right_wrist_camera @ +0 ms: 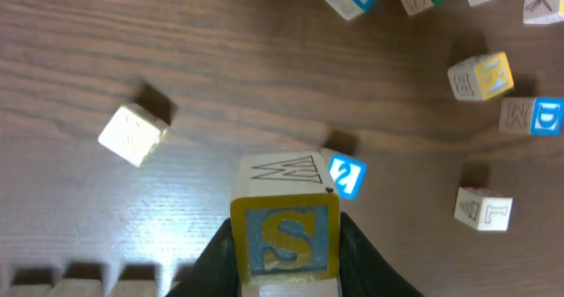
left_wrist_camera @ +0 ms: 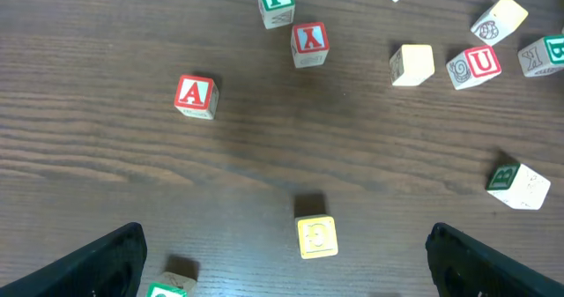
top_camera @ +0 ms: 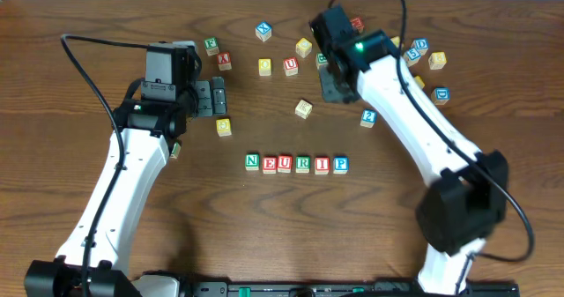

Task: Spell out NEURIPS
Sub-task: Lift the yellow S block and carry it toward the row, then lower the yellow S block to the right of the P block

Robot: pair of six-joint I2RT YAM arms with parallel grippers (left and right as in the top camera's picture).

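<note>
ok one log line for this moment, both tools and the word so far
right tool: shut on S cube | left tool: open, empty | row: N E U R I P, S not yet placed

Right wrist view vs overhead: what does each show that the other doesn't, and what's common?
Only right wrist: the yellow wooden S cube, clamped between the fingers of the right gripper. In the overhead view the arm hides it.
Only overhead: the whole row of six wooden letter cubes reading N E U R I P, and the left gripper, open and empty.
Both: the pale wooden cube and the blue-lettered wooden cube, lying loose near the right gripper.
</note>
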